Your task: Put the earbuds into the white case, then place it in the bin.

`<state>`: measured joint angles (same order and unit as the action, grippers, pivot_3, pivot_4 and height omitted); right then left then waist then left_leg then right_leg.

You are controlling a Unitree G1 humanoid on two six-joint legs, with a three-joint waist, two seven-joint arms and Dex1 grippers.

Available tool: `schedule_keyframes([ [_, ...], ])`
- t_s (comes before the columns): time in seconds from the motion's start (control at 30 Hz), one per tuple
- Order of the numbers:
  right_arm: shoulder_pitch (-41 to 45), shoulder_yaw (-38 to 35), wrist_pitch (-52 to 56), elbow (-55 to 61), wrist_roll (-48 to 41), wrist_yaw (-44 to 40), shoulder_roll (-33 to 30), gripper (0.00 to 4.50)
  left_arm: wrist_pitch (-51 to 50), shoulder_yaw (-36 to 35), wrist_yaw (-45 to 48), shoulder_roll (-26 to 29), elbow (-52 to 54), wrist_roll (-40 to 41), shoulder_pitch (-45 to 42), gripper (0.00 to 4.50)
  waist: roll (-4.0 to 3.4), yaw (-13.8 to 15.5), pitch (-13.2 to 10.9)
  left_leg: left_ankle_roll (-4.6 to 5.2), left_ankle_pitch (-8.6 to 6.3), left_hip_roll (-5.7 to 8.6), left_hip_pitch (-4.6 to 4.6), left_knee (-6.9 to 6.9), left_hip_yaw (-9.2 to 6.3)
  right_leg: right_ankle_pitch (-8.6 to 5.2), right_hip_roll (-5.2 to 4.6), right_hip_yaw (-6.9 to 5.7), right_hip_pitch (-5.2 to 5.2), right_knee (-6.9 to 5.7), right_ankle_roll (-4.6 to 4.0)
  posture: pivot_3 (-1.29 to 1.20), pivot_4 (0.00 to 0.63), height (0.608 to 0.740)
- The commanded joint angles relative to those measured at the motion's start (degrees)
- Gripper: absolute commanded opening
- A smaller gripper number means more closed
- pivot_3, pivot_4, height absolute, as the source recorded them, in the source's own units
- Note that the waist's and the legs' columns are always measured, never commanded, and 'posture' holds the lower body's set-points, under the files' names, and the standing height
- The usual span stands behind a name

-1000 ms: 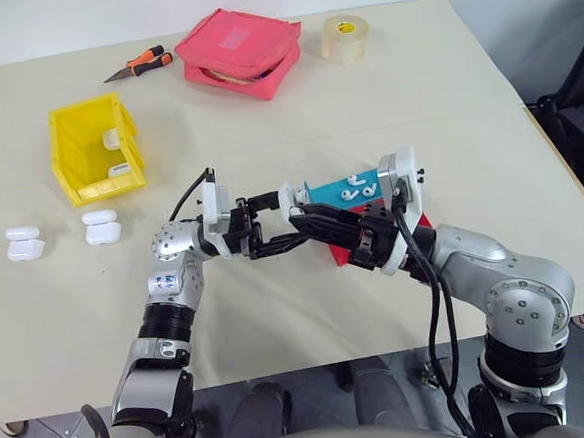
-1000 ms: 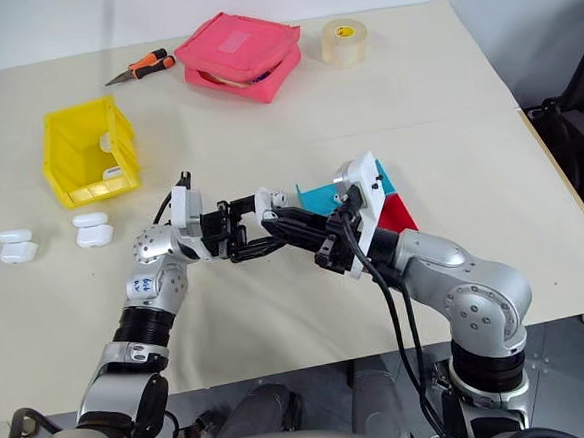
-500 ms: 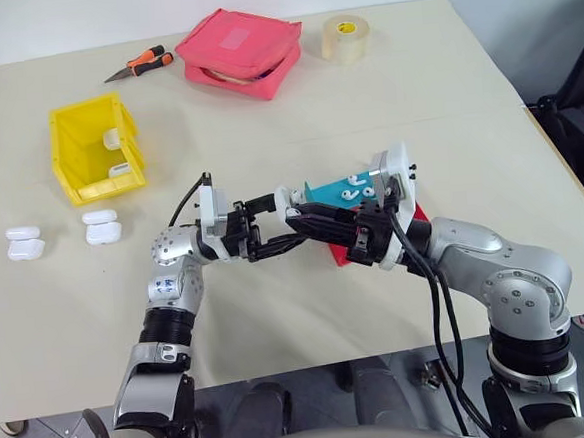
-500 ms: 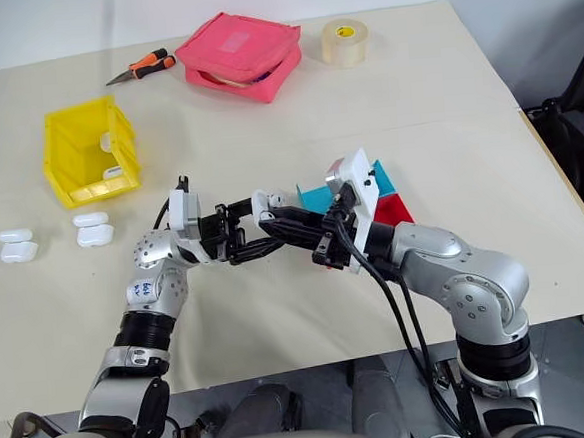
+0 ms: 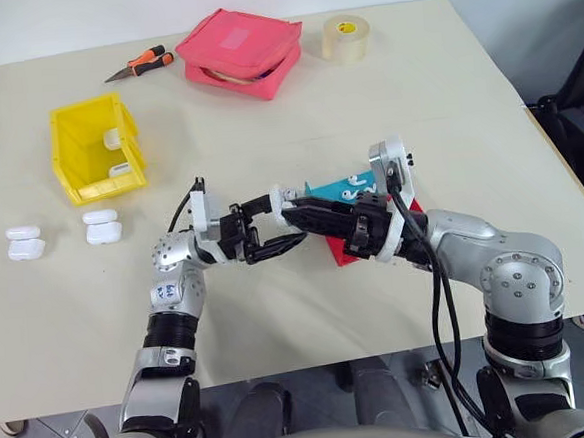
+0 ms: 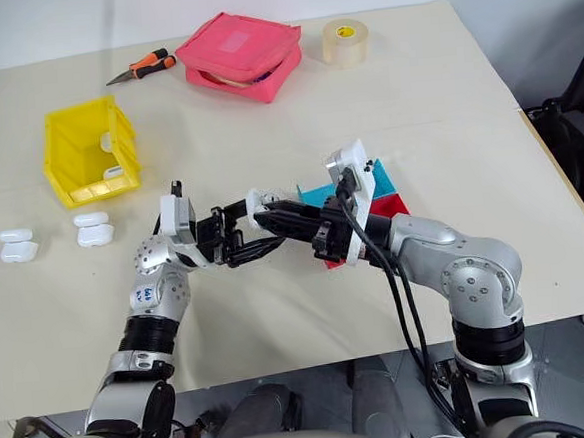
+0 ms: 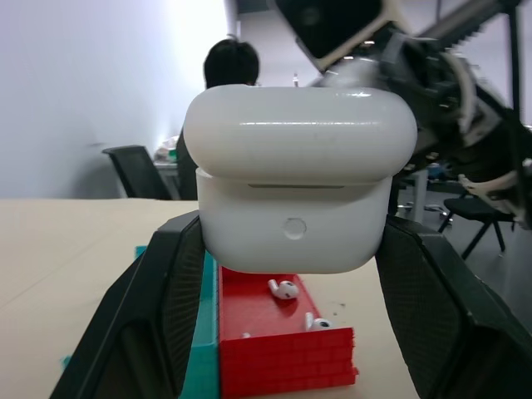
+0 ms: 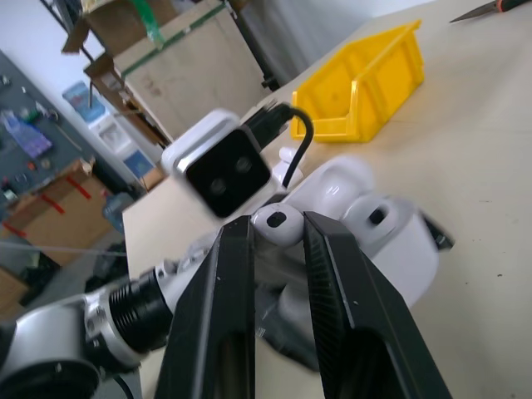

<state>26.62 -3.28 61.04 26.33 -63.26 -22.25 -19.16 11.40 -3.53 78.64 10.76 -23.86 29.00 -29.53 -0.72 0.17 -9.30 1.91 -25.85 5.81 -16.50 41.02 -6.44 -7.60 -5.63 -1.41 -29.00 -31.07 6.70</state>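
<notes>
From the head, the left gripper (image 5: 277,223) and right gripper (image 5: 290,217) meet above the desk's (image 5: 278,310) near edge. The boxy yellow bin (image 5: 95,150) sits toward the far left corner.

The left wrist view shows the glossy rounded white case (image 7: 298,189) clamped.

The right wrist view shows an earbud (image 8: 278,224) pinched.

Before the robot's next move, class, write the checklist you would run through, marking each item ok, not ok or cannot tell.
1. White case gripped between the left gripper fingers: ok.
2. Earbud pinched in the right gripper: ok.
3. Case lid open to receive it: cannot tell; it looks nearly shut in the left wrist view.
4. Earbud brought up to the case: ok.
5. Bin upright with room left; two white cases already inside: ok.
6. More earbuds in the blue tray and red tray: ok.
</notes>
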Motion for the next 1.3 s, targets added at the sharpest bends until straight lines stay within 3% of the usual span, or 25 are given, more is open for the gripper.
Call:
schedule_keyframes([
  [0.03, -0.48, -2.23, 0.92, -3.15, -0.66, 4.60, 0.41, 0.48, 2.80, -1.07, 2.34, -0.94, 1.95, 3.00, -2.29, 2.75, 0.00, -0.02, 0.00, 0.00, 0.00, -0.01, 0.00, 0.00, 0.00, 0.00, 0.01, 0.00, 0.00, 0.00, 0.00, 0.00, 0.150, 0.740],
  [0.53, -1.27, 0.43, 3.59, 0.61, -2.31, 5.33, -5.35, 0.48, 4.77, -2.68, 1.13, -1.50, -1.32, 2.75, -3.97, 2.75, 0.00, 0.10, 0.00, 0.01, -0.01, -0.01, 0.00, 0.00, 0.00, 0.00, 0.00, 0.01, 0.02, 0.02, 0.00, 0.00, 0.150, 0.740],
  [1.03, 0.37, 0.99, 5.56, 1.46, -7.35, 10.99, -6.41, 0.48, 8.36, -3.56, -0.08, -1.07, -4.34, 2.43, -5.12, 2.75, 0.00, 0.64, 0.00, 0.02, -0.01, -0.01, 0.00, 0.01, 0.01, 0.02, 0.00, 0.01, 0.04, 0.05, 0.02, 0.00, 0.150, 0.740],
  [1.3, -0.59, 0.77, 2.45, 0.73, -3.71, 12.33, -7.16, 0.48, 8.00, -3.34, -0.41, -1.03, -3.16, 2.95, -4.31, 2.75, 0.00, 1.12, 0.00, 0.04, -0.01, -0.02, 0.01, 0.02, 0.02, 0.06, 0.00, 0.01, 0.08, 0.11, 0.04, 0.00, 0.150, 0.740],
])
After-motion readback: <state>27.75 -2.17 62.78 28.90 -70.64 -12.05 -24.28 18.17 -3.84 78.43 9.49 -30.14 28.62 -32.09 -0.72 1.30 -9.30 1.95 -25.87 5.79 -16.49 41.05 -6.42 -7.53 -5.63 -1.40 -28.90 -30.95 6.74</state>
